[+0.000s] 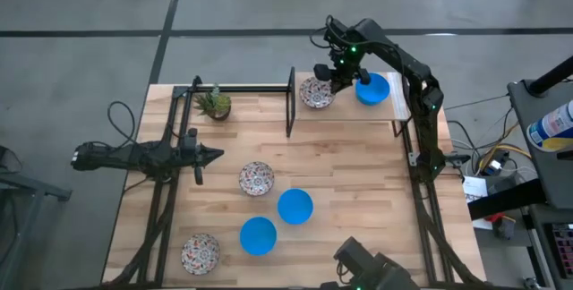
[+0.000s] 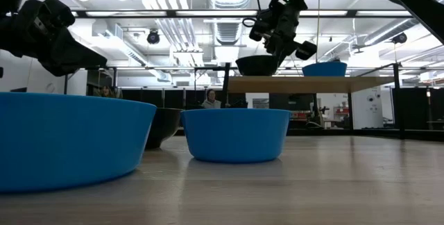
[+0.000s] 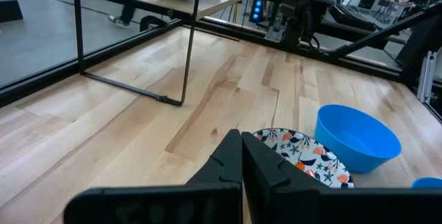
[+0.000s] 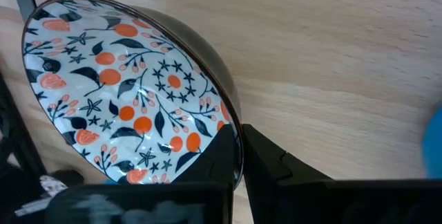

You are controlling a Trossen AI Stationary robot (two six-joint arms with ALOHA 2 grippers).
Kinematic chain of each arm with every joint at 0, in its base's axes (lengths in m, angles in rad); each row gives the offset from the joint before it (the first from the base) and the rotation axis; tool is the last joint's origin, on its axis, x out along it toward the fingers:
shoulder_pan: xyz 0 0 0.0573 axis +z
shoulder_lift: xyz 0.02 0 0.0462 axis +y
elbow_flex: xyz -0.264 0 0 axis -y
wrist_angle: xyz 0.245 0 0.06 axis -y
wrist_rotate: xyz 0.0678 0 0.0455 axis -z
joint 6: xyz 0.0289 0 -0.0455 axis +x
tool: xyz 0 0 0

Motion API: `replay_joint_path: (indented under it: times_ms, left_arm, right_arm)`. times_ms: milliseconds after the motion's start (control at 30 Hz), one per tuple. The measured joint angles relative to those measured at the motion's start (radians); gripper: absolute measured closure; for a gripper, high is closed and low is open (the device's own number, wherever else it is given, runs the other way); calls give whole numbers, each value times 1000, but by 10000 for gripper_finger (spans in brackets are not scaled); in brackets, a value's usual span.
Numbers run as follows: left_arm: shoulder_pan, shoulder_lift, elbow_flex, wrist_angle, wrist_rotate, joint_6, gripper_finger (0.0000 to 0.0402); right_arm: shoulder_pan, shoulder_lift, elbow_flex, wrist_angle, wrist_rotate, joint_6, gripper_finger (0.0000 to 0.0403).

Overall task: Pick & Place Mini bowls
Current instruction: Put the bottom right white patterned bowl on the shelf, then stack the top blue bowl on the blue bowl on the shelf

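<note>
Up on the raised shelf [image 1: 385, 114] at the far right corner of the worktop [image 1: 358, 174], the right gripper [image 1: 333, 73] has its fingers pinched on the rim of a floral mini bowl [image 1: 315, 93]. The right wrist view shows it plainly: the two dark fingers [image 4: 266, 158] meet at the bowl's dark edge, with the red-and-dark flower pattern spread across the inside. That bowl sits at the shelf's left end, and a blue mini bowl [image 1: 372, 89] stands on the same shelf just to its right, close to the right arm [image 1: 407, 62].

The left gripper [image 1: 213, 155] is closed on nothing, its fingers pressed together, hanging over the worktop near the left edge and pointing towards the middle. Just past its tip lies a second floral bowl [image 1: 256, 178] near the worktop's centre. Two more blue bowls [image 1: 295, 206] [image 1: 258, 235] sit close together nearer the front edge, one beside the other without touching. A third floral bowl [image 1: 200, 252] rests by the front left corner.

A small potted plant [image 1: 215, 104] stands at the far left corner, next to the black metal frame [image 1: 242, 88] that runs along the far edge.
</note>
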State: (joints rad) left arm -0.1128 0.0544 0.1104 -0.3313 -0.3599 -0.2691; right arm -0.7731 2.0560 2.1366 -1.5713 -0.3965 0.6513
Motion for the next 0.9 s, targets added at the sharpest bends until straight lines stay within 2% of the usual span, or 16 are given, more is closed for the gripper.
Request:
replay_joint_path:
  times_ms: [267,633,900]
  left_arm:
    - [0,0,0,0,0,0,401]
    - [0,0,0,0,0,0,401]
    - [0,0,0,0,0,0,401]
  right_arm:
    - [0,-1,-2,0,9,-7,385]
    - [0,-8,-3,0,14,-1,305]
    - [-6,-51,-1,0,7,-22,282]
